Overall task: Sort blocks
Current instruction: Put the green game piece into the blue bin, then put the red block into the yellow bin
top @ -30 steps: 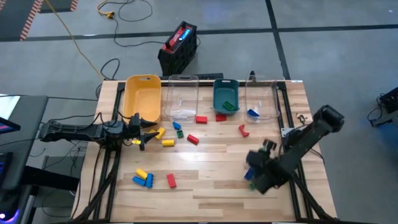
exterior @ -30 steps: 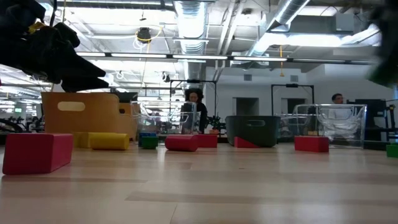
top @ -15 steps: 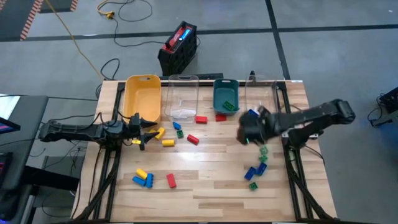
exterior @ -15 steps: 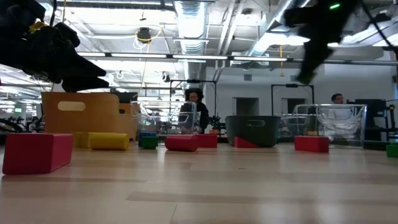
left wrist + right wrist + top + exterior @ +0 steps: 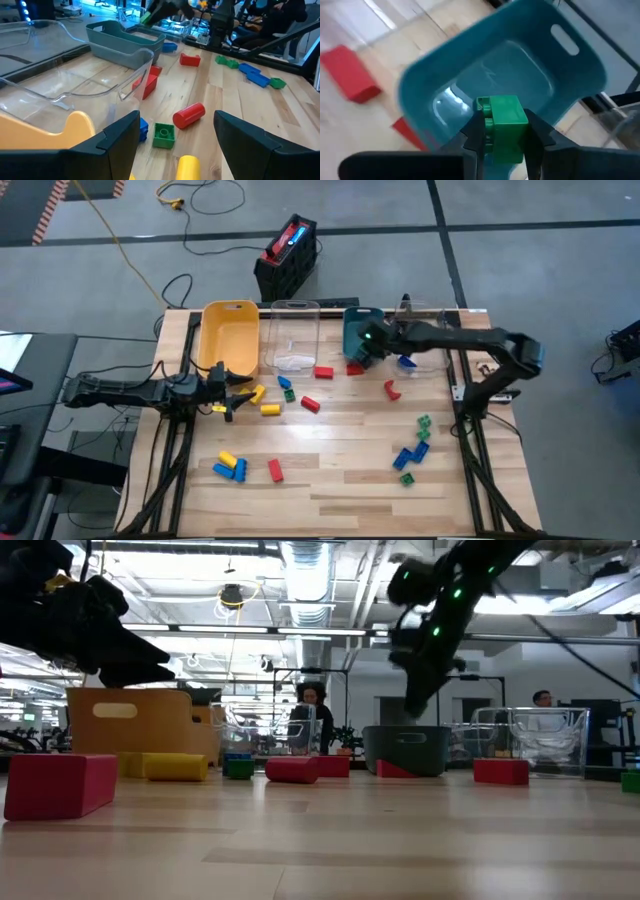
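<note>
Whereas half a second before the right arm reached over the table's right-middle area, the right gripper (image 5: pixel 504 131) had swung to hang directly above the teal bin (image 5: pixel 355 330) at the table's far edge, its fingers clamped on a green studded block (image 5: pixel 506 125). One second before, that arm had been raised above the green and blue blocks (image 5: pixel 412 450) at the front right, which now lay uncovered on the wood. The left gripper (image 5: pixel 176 137) had not shifted: it hovered beside the yellow bin (image 5: pixel 229 332), its jaws spread wide and holding nothing. The teal bin was smooth, round-cornered plastic with a slotted handle cutout; the neighbouring clear bin (image 5: pixel 292 335) was transparent and glossy. The table (image 5: pixel 330 470) showed pale wood-grain planks. Loose pieces included a red cylinder (image 5: pixel 189 114) lying on its side, a square green brick with one stud (image 5: pixel 163 135), a red rectangular brick (image 5: pixel 323 371) close in front of the clear bin, and a yellow cylinder (image 5: pixel 270 409).
</note>
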`<state>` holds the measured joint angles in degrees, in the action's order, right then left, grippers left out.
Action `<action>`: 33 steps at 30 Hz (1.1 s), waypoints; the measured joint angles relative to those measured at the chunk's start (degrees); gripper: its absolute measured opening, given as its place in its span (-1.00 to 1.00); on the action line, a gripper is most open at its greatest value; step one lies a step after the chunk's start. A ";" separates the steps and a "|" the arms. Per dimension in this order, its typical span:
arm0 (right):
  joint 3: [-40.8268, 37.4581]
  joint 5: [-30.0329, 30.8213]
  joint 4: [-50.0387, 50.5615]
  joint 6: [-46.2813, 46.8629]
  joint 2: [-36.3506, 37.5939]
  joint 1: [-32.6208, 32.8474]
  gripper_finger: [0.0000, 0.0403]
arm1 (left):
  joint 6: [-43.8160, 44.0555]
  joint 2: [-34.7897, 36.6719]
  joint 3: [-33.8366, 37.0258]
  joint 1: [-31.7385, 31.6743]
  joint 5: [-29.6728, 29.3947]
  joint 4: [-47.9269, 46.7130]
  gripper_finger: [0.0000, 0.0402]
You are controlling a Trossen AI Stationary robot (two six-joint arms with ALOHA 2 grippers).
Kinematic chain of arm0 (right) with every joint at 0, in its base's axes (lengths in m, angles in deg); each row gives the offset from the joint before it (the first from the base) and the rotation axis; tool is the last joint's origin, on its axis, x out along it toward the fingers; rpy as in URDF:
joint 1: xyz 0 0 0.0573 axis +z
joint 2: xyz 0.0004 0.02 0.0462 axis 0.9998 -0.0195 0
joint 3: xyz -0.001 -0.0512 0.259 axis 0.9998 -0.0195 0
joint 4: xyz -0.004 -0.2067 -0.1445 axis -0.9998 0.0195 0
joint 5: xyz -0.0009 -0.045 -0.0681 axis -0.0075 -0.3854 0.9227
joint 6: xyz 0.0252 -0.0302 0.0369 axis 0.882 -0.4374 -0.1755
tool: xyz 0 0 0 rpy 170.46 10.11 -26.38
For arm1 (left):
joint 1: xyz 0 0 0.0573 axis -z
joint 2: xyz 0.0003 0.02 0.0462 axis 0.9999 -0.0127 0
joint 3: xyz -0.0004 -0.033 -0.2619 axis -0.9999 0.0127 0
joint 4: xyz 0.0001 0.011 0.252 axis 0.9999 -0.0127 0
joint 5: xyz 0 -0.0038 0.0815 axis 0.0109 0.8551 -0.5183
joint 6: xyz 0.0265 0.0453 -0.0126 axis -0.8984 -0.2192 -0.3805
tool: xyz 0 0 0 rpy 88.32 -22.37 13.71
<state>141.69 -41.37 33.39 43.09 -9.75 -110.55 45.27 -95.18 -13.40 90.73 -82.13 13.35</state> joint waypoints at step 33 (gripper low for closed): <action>11.39 5.01 13.60 6.82 3.32 25.16 0.19 | -1.58 0.00 -0.15 -0.01 -1.85 -0.98 0.24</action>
<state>153.09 -36.36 46.99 49.90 -6.43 -85.40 43.70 -95.17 -13.56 90.71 -83.98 12.37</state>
